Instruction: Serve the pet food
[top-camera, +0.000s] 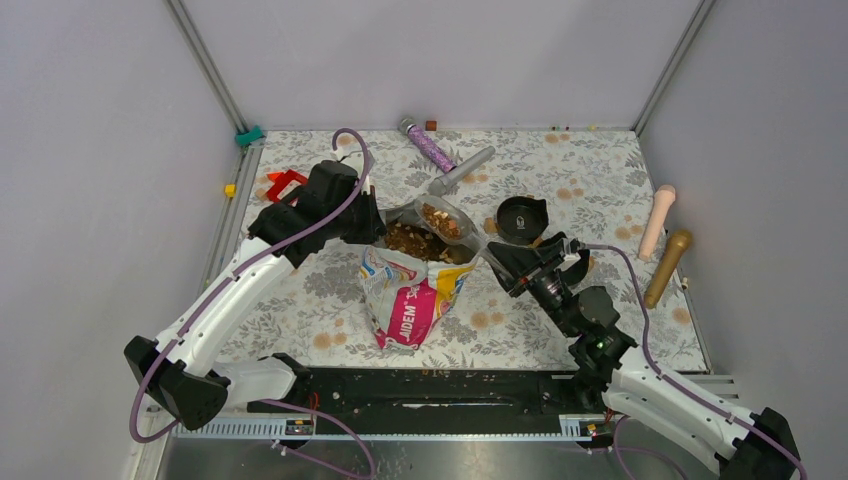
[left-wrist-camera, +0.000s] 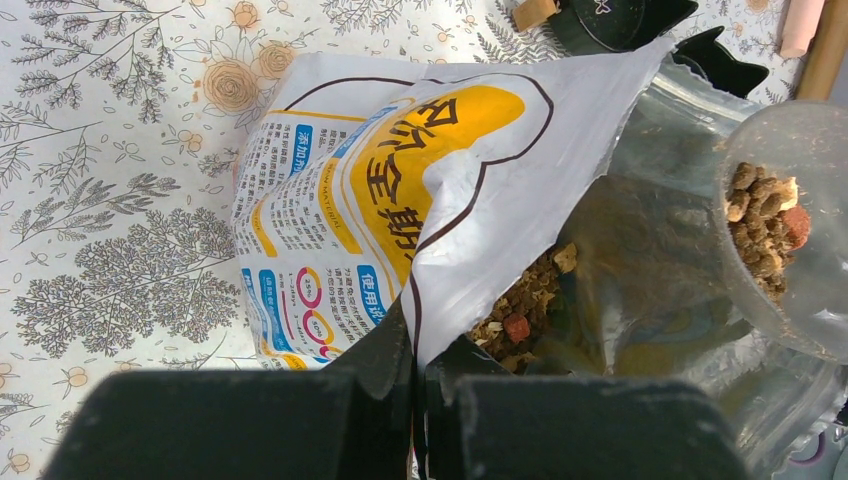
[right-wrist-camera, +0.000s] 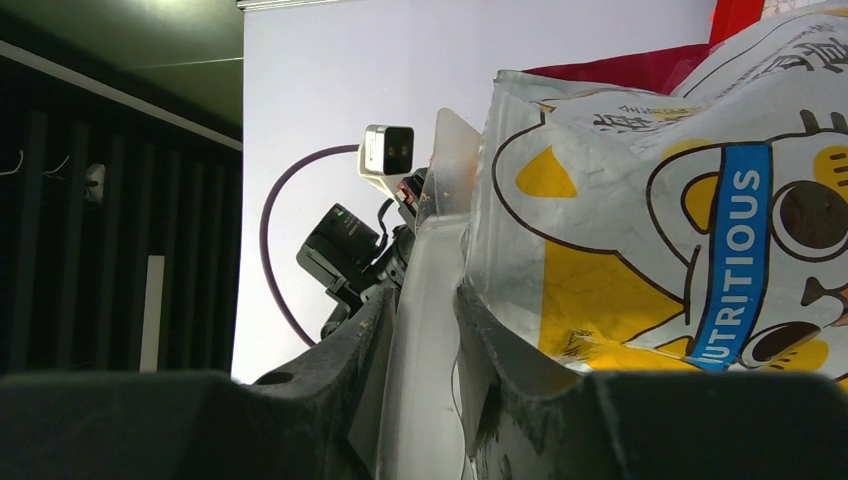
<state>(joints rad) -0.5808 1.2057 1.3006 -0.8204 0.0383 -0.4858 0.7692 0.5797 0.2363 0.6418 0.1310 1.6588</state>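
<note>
The pet food (left-wrist-camera: 762, 222) is lying heaped in the clear scoop (left-wrist-camera: 800, 135), poised over the open bag (left-wrist-camera: 400, 170). The right claw (right-wrist-camera: 425, 310) is grasping the scoop's handle, which is pointing back at it. The left claw (left-wrist-camera: 415, 372) is clenching the bag's rim. The black bowl (top-camera: 522, 218) is sitting just right of the scoop, nearer the right arm.

Scoop (left-wrist-camera: 790, 230) cut off by the left wrist view's right edge, bag (left-wrist-camera: 420, 190) hiding most of the pet food (left-wrist-camera: 520, 315), black bowl (left-wrist-camera: 610, 15) cropped at the top, clear strip (right-wrist-camera: 415, 400) in the jaws of the right gripper (right-wrist-camera: 425, 300) perhaps the scoop's handle, bits (top-camera: 431, 125) at the far edge of the counter (top-camera: 600, 180) too small to name.
</note>
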